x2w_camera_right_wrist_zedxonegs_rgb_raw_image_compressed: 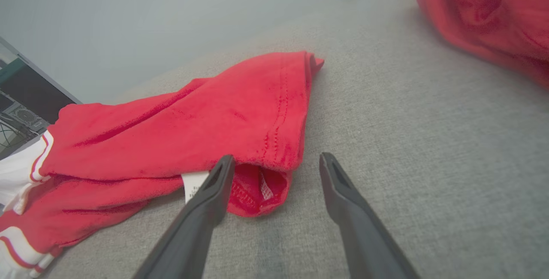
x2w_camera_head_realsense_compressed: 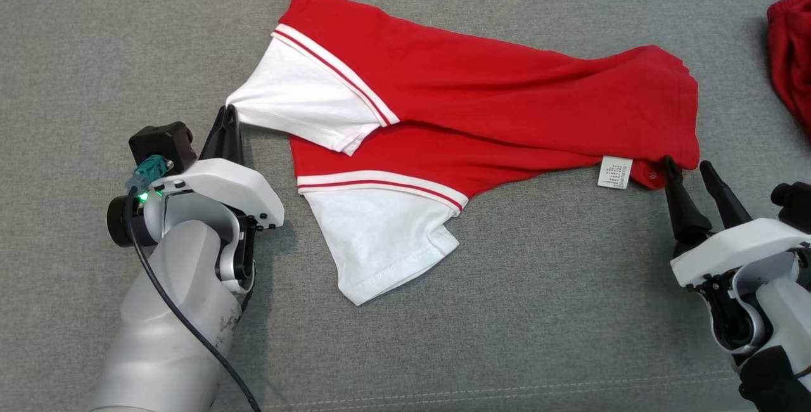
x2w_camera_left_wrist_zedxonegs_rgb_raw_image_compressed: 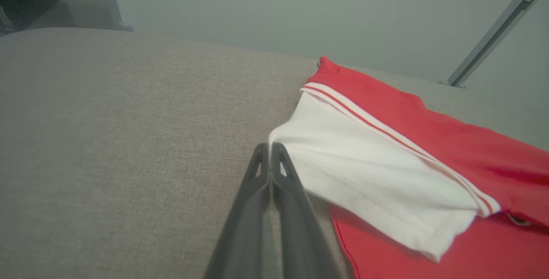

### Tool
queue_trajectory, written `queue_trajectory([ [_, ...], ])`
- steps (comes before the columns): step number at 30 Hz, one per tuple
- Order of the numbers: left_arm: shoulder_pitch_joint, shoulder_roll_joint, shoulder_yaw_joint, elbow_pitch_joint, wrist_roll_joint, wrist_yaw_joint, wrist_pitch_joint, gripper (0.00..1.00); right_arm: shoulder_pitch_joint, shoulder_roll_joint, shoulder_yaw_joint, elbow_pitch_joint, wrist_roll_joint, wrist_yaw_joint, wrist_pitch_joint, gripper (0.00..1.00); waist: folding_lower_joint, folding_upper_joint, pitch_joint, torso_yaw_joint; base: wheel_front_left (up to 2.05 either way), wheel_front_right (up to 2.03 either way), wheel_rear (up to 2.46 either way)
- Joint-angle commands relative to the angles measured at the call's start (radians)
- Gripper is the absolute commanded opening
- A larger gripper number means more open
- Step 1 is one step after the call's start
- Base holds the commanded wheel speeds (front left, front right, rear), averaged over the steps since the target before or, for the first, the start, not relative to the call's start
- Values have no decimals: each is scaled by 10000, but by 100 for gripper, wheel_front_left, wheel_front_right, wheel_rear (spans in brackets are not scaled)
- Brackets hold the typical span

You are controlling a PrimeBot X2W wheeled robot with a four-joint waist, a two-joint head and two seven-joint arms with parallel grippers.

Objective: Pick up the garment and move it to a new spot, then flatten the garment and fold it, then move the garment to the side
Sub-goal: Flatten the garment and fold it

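A: The red T-shirt (x2w_camera_head_realsense_compressed: 494, 101) is laid across the middle of the grey fabric surface (x2w_camera_head_realsense_compressed: 127, 32), sleeves toward its left edge, hem toward its right. It is folded roughly lengthwise, and creases are seen running along the body.

B: And the left gripper (x2w_camera_head_realsense_compressed: 229, 113) is clamped shut on the T-shirt by the very tip of the upper white sleeve (x2w_camera_head_realsense_compressed: 304, 104), which is drawn out to a point. The lower white sleeve (x2w_camera_head_realsense_compressed: 380, 241) is left lying slack, nearer the front edge.

A: The right gripper (x2w_camera_head_realsense_compressed: 686, 165) is spread wide, nothing held, with the hem corner (x2w_camera_head_realsense_compressed: 671, 142) right at its fingertips, beside the care label (x2w_camera_head_realsense_compressed: 615, 172).

B: Trouble can be expected there. So little cloth is pinched on the left that it may be lost once any pull is applied. On the right, a single layer may be caught, so the body would be twisted rather than flattened.

A: A second red garment (x2w_camera_head_realsense_compressed: 792, 51) is also seen at the right edge. It could be snagged if the arm is swung wide.
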Motion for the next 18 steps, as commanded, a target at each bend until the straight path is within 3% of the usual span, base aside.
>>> queue_trajectory([
  [1, 59, 393, 218, -354, 48, 134, -101, 0, -187, -264, 203, -22, 166, 16, -59, 100, 0, 0, 39, 37, 0, 0, 0],
  [2, 89, 399, 197, -442, 60, 173, -73, 0, -270, -276, 244, 44, 213, 16, -59, 100, 0, 0, 58, 57, 0, 0, 0],
  [5, 181, 409, 135, -701, 72, 254, 43, 0, -451, -312, 375, 186, 308, 16, -59, 82, 0, 0, 104, 129, 0, 0, 0],
  [6, 252, 416, 98, -870, 77, 308, 119, 0, -518, -351, 456, 257, 353, 16, -59, 47, 0, 0, 120, 172, 0, 0, 0],
  [9, 364, 442, 58, -1111, 70, 378, 225, 0, -603, -393, 536, 342, 440, 16, -59, 26, 0, 0, 137, 208, 0, 0, 0],
  [11, 438, 473, 36, -1265, 68, 423, 289, 0, -670, -453, 631, 407, 363, 16, -59, 0, 0, 0, 143, 218, 0, 0, 0],
  [18, 614, 575, 204, -2479, -112, 260, 96, 0, -784, -764, 29, -318, -334, 16, -59, 0, 0, 0, -130, 197, 0, 0, 0],
])
